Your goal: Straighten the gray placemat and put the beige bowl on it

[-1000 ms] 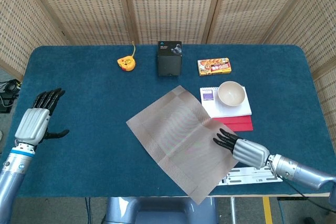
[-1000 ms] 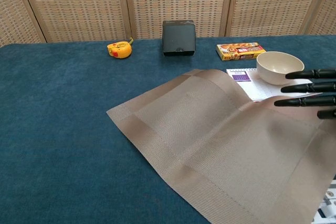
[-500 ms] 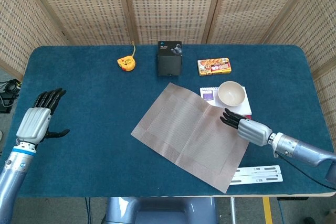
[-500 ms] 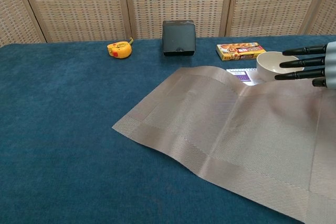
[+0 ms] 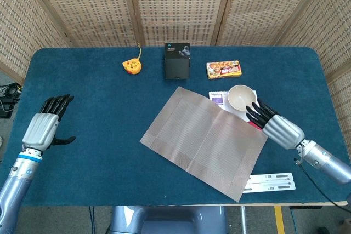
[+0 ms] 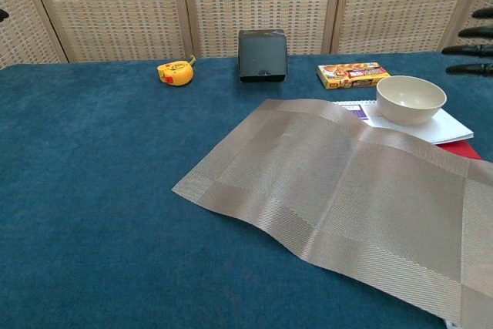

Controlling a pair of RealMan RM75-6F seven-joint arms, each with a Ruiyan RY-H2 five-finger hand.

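Note:
The gray placemat [image 5: 205,141] [image 6: 350,190] lies askew on the blue table, its far right edge lapping over a white notepad. The beige bowl [image 5: 242,98] [image 6: 410,99] stands upright on that notepad [image 5: 218,98], just beyond the mat. My right hand [image 5: 276,125] hovers with fingers spread beside the bowl and over the mat's right corner, holding nothing; only its fingertips [image 6: 471,51] show at the chest view's right edge. My left hand [image 5: 47,125] is open at the table's left side, far from the mat.
A black box [image 5: 177,61], a yellow tape measure [image 5: 131,66] and an orange packet [image 5: 224,69] line the back of the table. A red book [image 6: 464,145] lies under the notepad. A white ruler-like strip [image 5: 270,182] sits near the front edge.
My right hand dragged the mat's right side toward the back, turning the mat, then lifted off it and rose beside the bowl. The left hand shifted slightly.

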